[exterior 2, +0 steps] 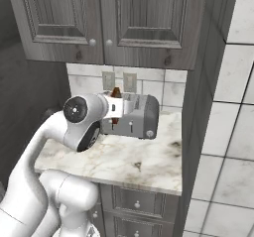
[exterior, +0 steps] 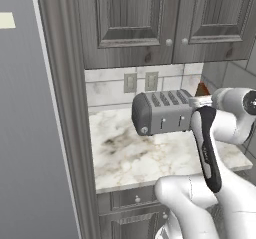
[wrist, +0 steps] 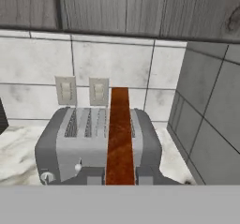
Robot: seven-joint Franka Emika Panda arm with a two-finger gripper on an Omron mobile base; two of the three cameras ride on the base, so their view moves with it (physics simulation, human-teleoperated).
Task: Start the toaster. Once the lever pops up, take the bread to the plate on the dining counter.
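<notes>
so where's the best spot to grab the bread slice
Probably by its flat faces around mid-height, coming in level from the front: the bread stands upright on edge between the fingertips in front of the toaster, and the gripper already looks shut on it.

A white marble tabletop (exterior: 135, 158) with grey-brown veins ran beneath dark wooden wall cabinets, backed by a tiled wall. A dark-grey four-slot toaster (exterior: 162, 112) stood directly on it near the back, its long side facing out.
</notes>
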